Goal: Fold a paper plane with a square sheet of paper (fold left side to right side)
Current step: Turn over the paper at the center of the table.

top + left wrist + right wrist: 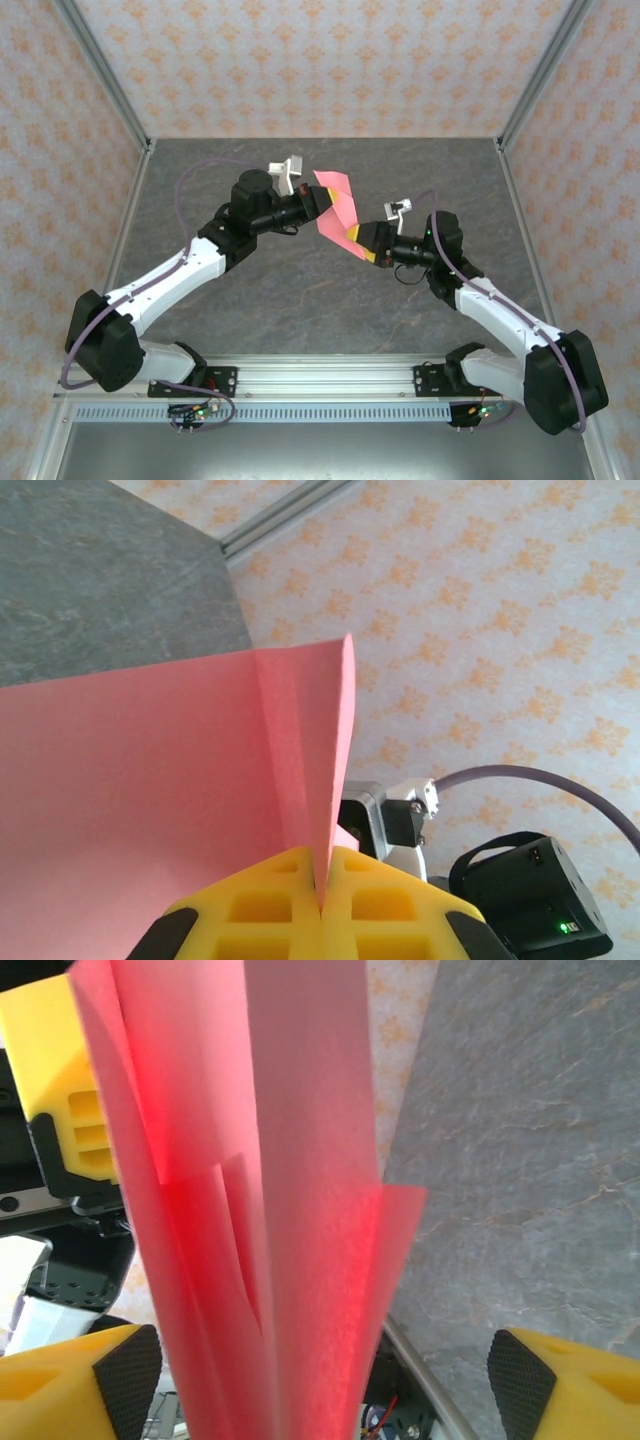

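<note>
My left tool (322, 204) is clamped on the sheet of paper (336, 196); in the left wrist view its yellow pads (270, 910) meet at the bottom middle of the frame with the pink edge pinched in the seam, and the sheet fans up and to the left from there. I judge this grip is meant to carry the paper off the worktop (300, 310) and hold the folded layers together while the other side is worked; in the top view the paper hangs just above the centre of the frame, between my two tools.

My right tool (360, 243) stands apart; in the right wrist view its pads (115, 1380) sit in the lower left and lower right corners with the paper running down between them, touching neither as far as I can tell; I take that as readiness to pinch the layers.

The sheet shows several overlapping layers and a short flap at the right of the right wrist view, so closing there could catch a loose layer askew. The worktop spreads grey below and to either side of the paper in the top view; the back wall (320, 70) is well apart at the top; the two tools are near each other, and that is the tight spot.
</note>
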Robot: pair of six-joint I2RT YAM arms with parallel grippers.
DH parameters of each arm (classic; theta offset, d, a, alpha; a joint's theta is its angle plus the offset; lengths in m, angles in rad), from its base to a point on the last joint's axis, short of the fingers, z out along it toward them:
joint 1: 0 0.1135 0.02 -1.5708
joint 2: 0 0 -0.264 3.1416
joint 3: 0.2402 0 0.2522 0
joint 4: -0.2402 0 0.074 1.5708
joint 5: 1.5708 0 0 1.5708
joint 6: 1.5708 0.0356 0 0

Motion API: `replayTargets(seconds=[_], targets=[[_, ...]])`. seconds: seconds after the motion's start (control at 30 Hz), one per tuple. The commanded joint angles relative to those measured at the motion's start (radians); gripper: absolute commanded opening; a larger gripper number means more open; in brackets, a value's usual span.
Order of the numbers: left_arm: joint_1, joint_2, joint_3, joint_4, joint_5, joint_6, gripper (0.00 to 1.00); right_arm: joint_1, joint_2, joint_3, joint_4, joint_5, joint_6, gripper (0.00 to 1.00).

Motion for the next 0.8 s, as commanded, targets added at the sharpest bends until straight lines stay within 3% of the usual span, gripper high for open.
replayTargets(seconds=[0.0, 0.2, 0.43, 0.5, 0.63, 0.7, 0.77], targets=[[-0.003, -0.011, -0.022, 0.082, 0.048, -0.034, 0.03, 0.009, -0.011, 0.044, 0.095, -0.031, 0.03, 0.74], [-0.003, -0.008, -0.035, 0.079, 0.061, -0.033, 0.03, 0.012, -0.034, 0.049, 0.084, -0.029, 0.022, 0.47], [-0.004, -0.012, -0.035, 0.039, 0.05, -0.007, 0.06, 0.011, -0.063, 0.06, -0.032, -0.007, -0.057, 0.27], [-0.003, -0.019, -0.032, 0.013, 0.039, 0.008, 0.15, 0.011, -0.069, 0.065, -0.074, -0.002, -0.088, 0.22], [-0.003, -0.058, -0.024, -0.131, -0.05, 0.081, 0.46, 0.011, -0.087, 0.107, -0.292, 0.044, -0.228, 0.14], [-0.003, -0.102, -0.014, -0.254, -0.151, 0.146, 0.61, 0.011, -0.1, 0.134, -0.43, 0.083, -0.314, 0.11], [-0.003, -0.161, -0.005, -0.378, -0.279, 0.207, 0.66, 0.015, -0.109, 0.17, -0.584, 0.157, -0.409, 0.09]])
